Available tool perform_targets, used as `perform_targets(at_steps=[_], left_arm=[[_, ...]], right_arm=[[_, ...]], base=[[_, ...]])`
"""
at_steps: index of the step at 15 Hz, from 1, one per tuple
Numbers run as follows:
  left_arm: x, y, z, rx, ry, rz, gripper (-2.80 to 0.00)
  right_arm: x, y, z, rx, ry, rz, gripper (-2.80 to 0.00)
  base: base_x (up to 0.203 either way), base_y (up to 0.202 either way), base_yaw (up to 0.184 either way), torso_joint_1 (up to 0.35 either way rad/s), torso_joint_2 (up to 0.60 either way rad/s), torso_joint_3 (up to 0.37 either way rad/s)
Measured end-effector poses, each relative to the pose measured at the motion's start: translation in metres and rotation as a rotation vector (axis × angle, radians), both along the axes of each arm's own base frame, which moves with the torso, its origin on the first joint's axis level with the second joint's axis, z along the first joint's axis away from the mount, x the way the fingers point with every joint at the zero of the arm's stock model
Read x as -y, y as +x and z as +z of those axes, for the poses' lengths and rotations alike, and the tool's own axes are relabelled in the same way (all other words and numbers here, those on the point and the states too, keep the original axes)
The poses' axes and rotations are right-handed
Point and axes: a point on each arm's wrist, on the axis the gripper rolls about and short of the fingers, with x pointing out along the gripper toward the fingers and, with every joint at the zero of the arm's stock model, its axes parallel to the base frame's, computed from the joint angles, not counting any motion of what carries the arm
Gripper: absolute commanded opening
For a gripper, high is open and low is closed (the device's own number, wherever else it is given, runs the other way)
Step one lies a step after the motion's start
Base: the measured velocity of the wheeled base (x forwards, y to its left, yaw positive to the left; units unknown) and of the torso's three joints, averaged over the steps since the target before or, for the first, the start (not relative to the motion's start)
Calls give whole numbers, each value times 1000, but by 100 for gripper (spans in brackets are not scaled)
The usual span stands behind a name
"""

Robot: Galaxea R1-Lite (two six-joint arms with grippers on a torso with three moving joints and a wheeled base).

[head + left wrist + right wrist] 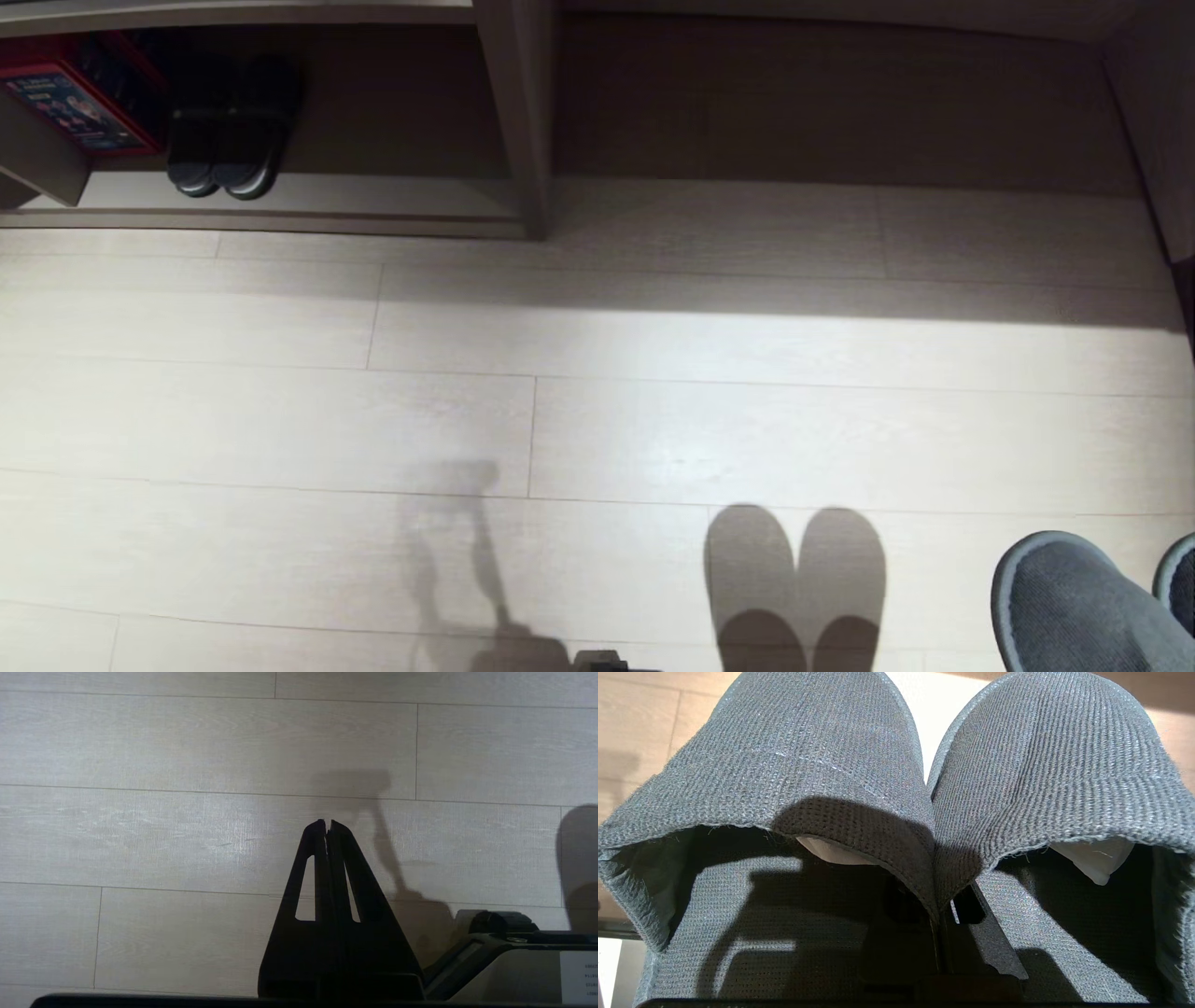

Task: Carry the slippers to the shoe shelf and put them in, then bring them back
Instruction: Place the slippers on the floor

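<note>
Right now the right gripper [941, 933] is clamped on the slippers [924, 788], its jaws pressed together over the two inner edges where the pair meets. In the right wrist view both grey knitted uppers fill the picture side by side, touching along the middle, with pale lining showing under each upper's edge. In the head view the toes of the slippers [1074, 597] poke in at the near right corner, hanging above the pale plank floor [597, 420], and their twin shadow lies on the boards just to the left.

The left gripper [328, 823] holds nothing; its black fingers [314, 858] are pressed together and it hangs over bare floor at the near left.

The shelf [518, 112] stands at the far side, well apart from the slippers. Its upright divider sits left of centre. In the left compartment a dark pair of slides [233, 140] rests on the pale base board, toes toward the robot, and a red box [79, 98] sits just to their left. The space to the right of the divider is in shadow.
</note>
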Motion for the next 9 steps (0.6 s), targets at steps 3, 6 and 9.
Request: perform_targets(at_steps=[3, 6, 9], left_arm=[[0, 0, 0, 0, 0, 0, -280], [0, 0, 0, 0, 0, 0, -280], [0, 0, 0, 0, 0, -1, -280]], right_arm=[[0, 0, 0, 0, 0, 1, -280], [0, 0, 0, -1, 0, 3, -280], [0, 0, 0, -1, 0, 3, -280]], base=[[0, 0, 0, 2, 6, -201], [0, 0, 0, 4, 3, -197], [0, 0, 0, 1, 1, -197]])
